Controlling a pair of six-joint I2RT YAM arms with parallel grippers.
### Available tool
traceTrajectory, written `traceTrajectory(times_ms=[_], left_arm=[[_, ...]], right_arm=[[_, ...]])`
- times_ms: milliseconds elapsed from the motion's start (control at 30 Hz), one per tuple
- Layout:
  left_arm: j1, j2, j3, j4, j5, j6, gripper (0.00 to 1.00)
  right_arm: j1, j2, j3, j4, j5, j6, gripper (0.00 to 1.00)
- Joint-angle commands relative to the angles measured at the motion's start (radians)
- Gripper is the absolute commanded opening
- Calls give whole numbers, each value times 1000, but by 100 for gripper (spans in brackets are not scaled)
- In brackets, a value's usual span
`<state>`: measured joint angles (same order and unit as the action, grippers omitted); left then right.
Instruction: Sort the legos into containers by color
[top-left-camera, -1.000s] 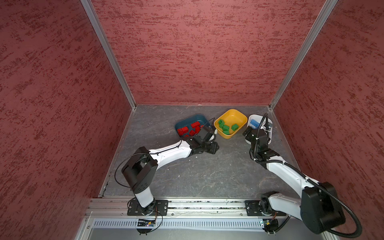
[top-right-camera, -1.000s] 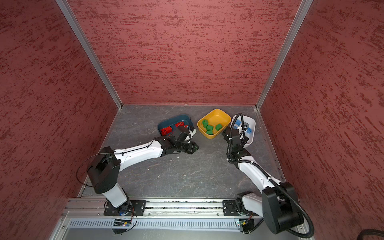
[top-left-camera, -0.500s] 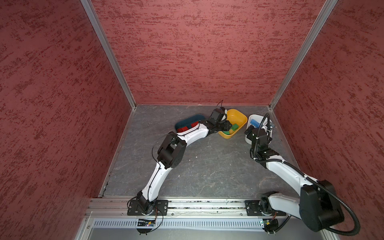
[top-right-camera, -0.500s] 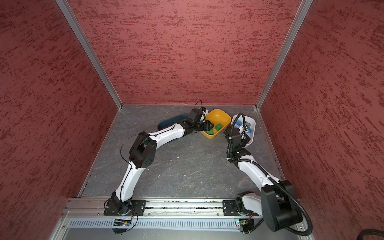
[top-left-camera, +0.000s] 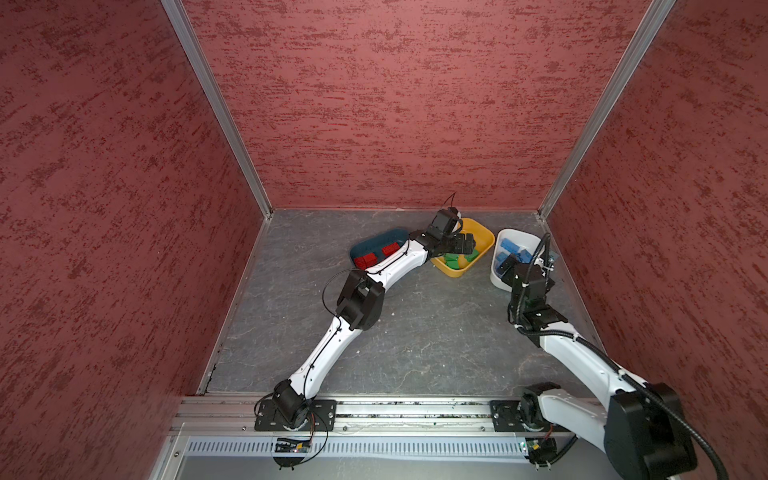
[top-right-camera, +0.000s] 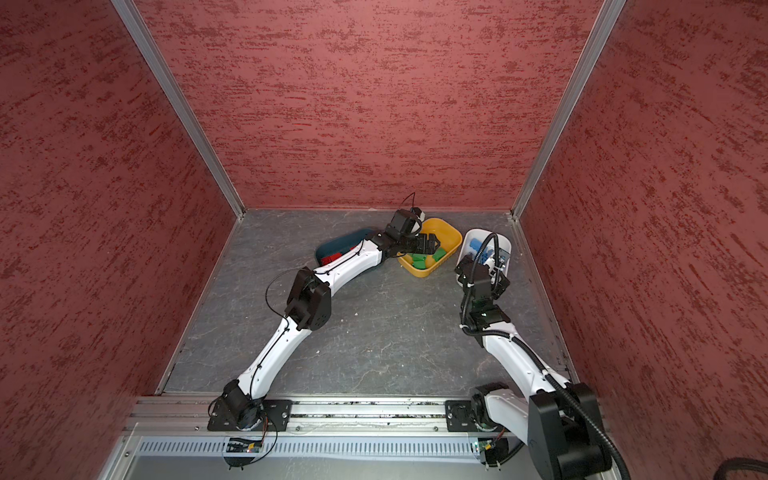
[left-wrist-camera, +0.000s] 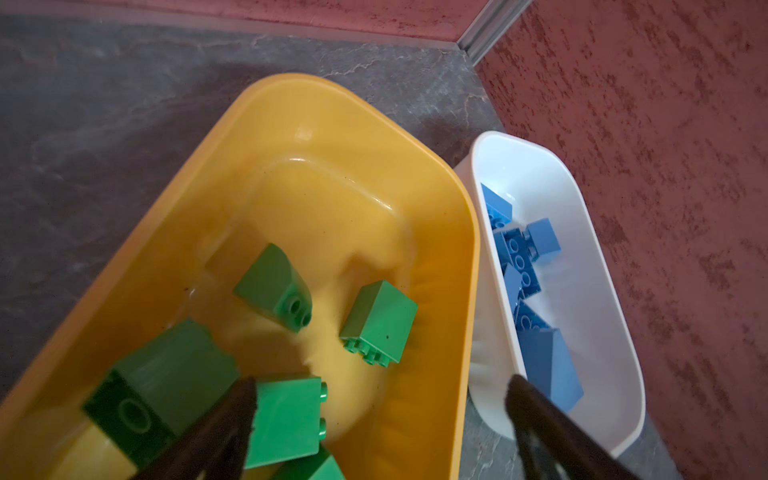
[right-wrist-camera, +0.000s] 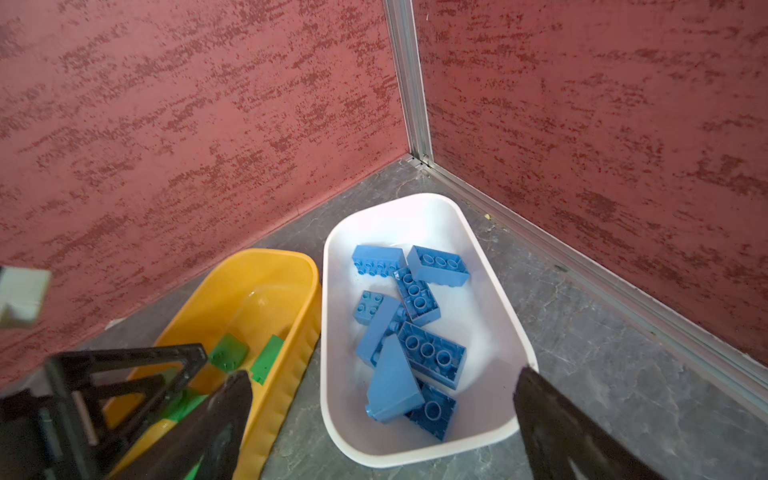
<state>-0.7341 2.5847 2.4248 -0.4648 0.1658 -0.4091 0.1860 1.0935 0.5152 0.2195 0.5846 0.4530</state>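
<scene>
In both top views the left gripper (top-left-camera: 462, 245) is hanging over the yellow tub (top-left-camera: 489, 240) with its jaws spread. The right gripper (top-left-camera: 505, 267) is hovering at the near end of the white tub (top-left-camera: 527, 237), far right. Red legos (top-left-camera: 365, 261) are lying in the teal tub (top-left-camera: 376, 242), green legos (top-left-camera: 453, 262) in the yellow, and blue legos (top-left-camera: 510, 248) in the white. No loose brick is showing on the floor (top-left-camera: 415, 332). In the left wrist view the fingers (left-wrist-camera: 224, 419) are standing wide apart with nothing between them. A blurred dark green brick (left-wrist-camera: 158, 386) seems to be landing among the others, so the drop is, I judge, just finishing. In the right wrist view the jaws are likewise gaping empty above the blue legos. The sorting is looking all but done. The next move is calling for a clean lift clear of the tub's rim, then a check for strays. A second ago the left gripper was working low just near of the teal tub, arm folded; now it is reaching far across. The right arm is sitting much as before.
</scene>
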Motion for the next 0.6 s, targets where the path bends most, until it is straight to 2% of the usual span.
traceTrajectory(times_ms=[0,167,333,467,567], left_arm=[[3,-205,-111,-8,-18,84,100],[25,-514,-527,170,-119,144,99],[78,-777,-887,268,-254,156,99],[139,-953,-1124,296,-394,164,99],[203,-1073,-1271,257,-555,199,99]], right_arm=[[-33,-28,-37,123,-19,-77,99],[-104,-9,-60,159,-26,-173,99],[-175,60,-76,209,-60,-201,99],[-205,140,-83,275,-103,-216,99],[-220,208,-103,394,-185,-222,99]])
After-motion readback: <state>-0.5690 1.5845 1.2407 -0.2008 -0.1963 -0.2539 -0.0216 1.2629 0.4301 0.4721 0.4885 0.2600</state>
